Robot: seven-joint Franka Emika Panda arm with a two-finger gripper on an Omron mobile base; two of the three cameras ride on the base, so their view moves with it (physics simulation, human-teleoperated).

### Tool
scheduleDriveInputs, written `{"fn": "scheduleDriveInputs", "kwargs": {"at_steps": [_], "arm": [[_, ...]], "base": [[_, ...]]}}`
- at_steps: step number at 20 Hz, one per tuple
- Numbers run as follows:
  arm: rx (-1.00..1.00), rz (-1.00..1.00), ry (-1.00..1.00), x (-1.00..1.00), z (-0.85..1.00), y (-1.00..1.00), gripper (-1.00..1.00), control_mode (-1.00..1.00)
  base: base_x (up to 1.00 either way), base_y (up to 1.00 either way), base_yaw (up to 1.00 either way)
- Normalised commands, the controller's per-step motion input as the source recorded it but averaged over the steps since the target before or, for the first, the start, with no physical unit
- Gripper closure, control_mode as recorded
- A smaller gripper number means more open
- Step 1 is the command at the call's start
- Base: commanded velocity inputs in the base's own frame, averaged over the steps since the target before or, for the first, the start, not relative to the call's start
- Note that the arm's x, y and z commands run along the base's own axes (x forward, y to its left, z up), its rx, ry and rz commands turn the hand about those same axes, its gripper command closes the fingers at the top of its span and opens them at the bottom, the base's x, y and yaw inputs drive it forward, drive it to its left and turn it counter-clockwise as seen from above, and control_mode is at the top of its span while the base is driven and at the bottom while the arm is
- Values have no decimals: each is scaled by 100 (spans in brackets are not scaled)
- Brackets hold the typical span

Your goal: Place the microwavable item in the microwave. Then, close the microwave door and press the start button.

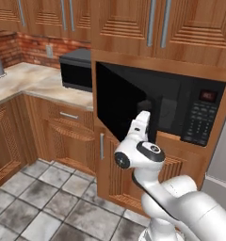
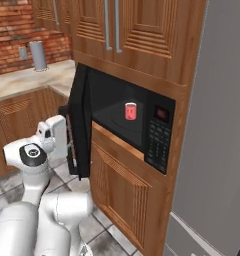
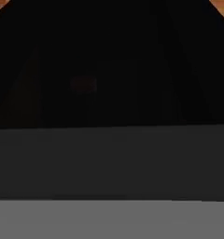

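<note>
Red cup (image 2: 130, 111) sits upright inside the microwave (image 2: 142, 127), on the dark floor of it, toward the back. So the first job looks done: the little cup is in its place. It is round like a can, bright red, with a paler ring at the top.

The microwave door (image 2: 80, 125) is not shut yet. It swings out on the left side, about halfway open. It is a big flat black slab, smooth and a bit shiny, with dark glass in it. The robot's white arm (image 1: 139, 150) reaches up to the outside of the door, and its hand is right against that face. The gripper (image 1: 146, 109) is empty, with its two fingers apart. I think it is set to push the door closed.

After that, one more job is left: pressing the start button. The button panel (image 2: 155, 140) is on the right side of the microwave. It is black with small grey keys in rows and a tiny red display (image 2: 162, 113) above them. I cannot tell which key is start from here.

All around the microwave are wooden cabinets (image 2: 127, 25), warm brown, with ridged panels and long grey metal handles. The floor (image 1: 49, 197) is grey stone tiles, and the counter (image 1: 30, 82) is pale and speckled.
</note>
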Motion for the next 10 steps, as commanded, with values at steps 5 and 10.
{"fn": "scheduleDriveInputs", "kwargs": {"at_steps": [5, 10], "arm": [[6, 1, 0, 41, 24, -100, -100, -100], [4, 0, 0, 49, 28, -98, -100, -100]], "base": [[0, 0, 0], [0, 0, 0]]}}
